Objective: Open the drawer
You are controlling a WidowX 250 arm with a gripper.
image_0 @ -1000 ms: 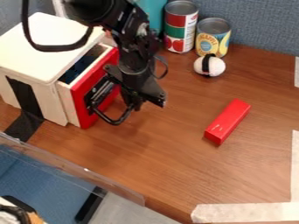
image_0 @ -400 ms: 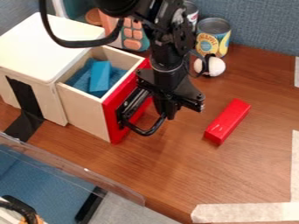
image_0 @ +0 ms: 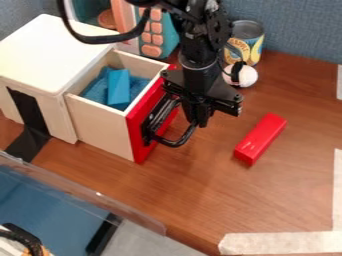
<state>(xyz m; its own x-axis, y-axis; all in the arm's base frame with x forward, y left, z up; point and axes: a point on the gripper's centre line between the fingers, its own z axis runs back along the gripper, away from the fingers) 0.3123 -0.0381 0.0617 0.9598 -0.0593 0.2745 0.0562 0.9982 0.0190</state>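
Black gripper (image_0: 198, 123) hangs at the looped handle (image_0: 175, 144) of the red-fronted wooden drawer (image_0: 100, 127); its grip cannot be told. Near the counter's (image_0: 167, 200) left edge, the drawer has slid farther out, so opening seems nearly done.

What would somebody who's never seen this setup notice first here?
Probably the drawer with its bright red front, pulled out of the white-topped wooden box at the left, a blue block lying on blue cloth inside. Right against it, the black gripper hangs down at the drawer's handle. Next, the eye would likely jump to the glossy red block lying by itself on the brown tabletop, right of the gripper.
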